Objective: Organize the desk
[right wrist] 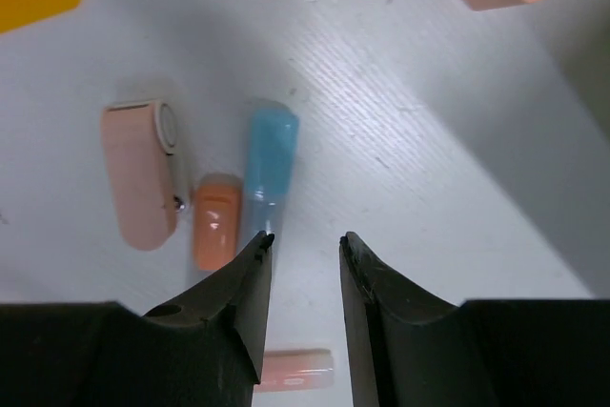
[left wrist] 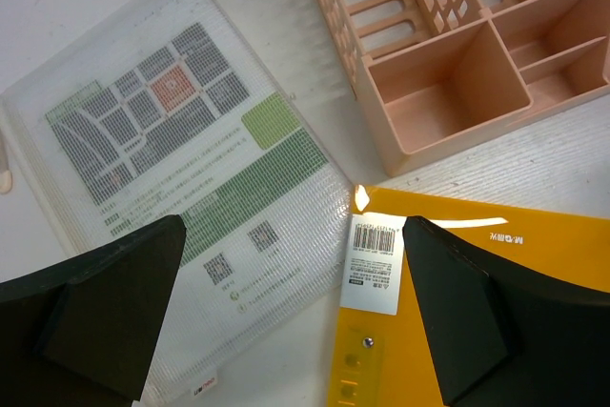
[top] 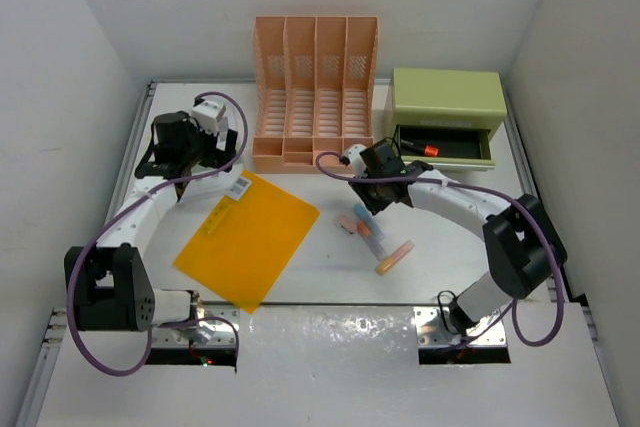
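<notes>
The desk [top: 450, 237] is a white tabletop between white walls. An orange folder [top: 248, 237] lies at the front left, its barcode corner showing in the left wrist view [left wrist: 457, 331]. A clear mesh pouch [left wrist: 191, 159] with a printed sheet lies beside it. My left gripper [top: 218, 159] hovers open and empty over the gap between pouch and folder [left wrist: 295, 235]. My right gripper [top: 366, 197] is open and empty [right wrist: 305, 237], just above a blue marker [right wrist: 270, 169]. An orange piece [right wrist: 216, 221] and a pink holder [right wrist: 141, 173] lie left of the marker. A peach pen [top: 393, 257] lies nearer the front.
A peach slotted file rack [top: 315, 87] stands at the back centre, its front trays close to the left gripper [left wrist: 457, 73]. A green drawer box [top: 447, 102] at the back right has its drawer open with a dark pen inside [top: 440, 144].
</notes>
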### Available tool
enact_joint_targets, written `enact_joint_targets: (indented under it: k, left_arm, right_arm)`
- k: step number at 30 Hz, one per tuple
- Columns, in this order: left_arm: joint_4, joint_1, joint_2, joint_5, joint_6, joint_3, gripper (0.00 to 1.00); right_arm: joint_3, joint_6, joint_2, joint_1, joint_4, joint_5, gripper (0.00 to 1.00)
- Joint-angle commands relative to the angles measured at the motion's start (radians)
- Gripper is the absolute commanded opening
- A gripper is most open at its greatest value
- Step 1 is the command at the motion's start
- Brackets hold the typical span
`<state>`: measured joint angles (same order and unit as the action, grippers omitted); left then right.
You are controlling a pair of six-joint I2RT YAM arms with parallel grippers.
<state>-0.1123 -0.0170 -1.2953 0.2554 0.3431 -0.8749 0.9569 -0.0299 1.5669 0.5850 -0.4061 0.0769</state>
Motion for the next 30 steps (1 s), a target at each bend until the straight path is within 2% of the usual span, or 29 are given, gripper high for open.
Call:
enact_joint_targets:
  k: [1,14,21,24,25,26,28,30]
  left_arm:
    - [0.026,-0.003,-0.001,0.015,0.000,-0.010,0.98]
    - [0.026,-0.003,-0.006,0.016,0.000,-0.012,0.98]
    - [0.025,-0.003,-0.006,0.015,0.000,-0.012,0.98]
    - [0.023,-0.003,-0.006,0.013,0.000,-0.012,0.98]
    - [0.023,-0.004,-0.004,0.012,0.000,-0.012,0.98]
    - [0.023,-0.003,-0.006,0.012,0.000,-0.010,0.98]
    - [0.023,-0.003,-0.006,0.012,0.000,-0.010,0.98]
    - [0.025,-0.003,-0.006,0.012,0.000,-0.009,0.98]
  right_arm:
    - [0.009,0.061,0.031,0.001,0.026,-0.080,0.34]
    - [-0.015,0.091,0.159,0.001,0.027,-0.060,0.34]
    - [-0.020,0.105,0.232,0.001,0.059,-0.104,0.39]
    - [-0.010,0.104,0.248,0.001,0.058,-0.089,0.25]
    - [-0.001,0.098,0.249,0.001,0.052,-0.082,0.13]
    - [0.005,0.093,0.248,0.001,0.049,-0.080,0.08]
    - [0.028,0.078,0.231,0.001,0.035,-0.056,0.01]
    - [0.054,0.070,0.207,0.001,0.015,-0.058,0.00]
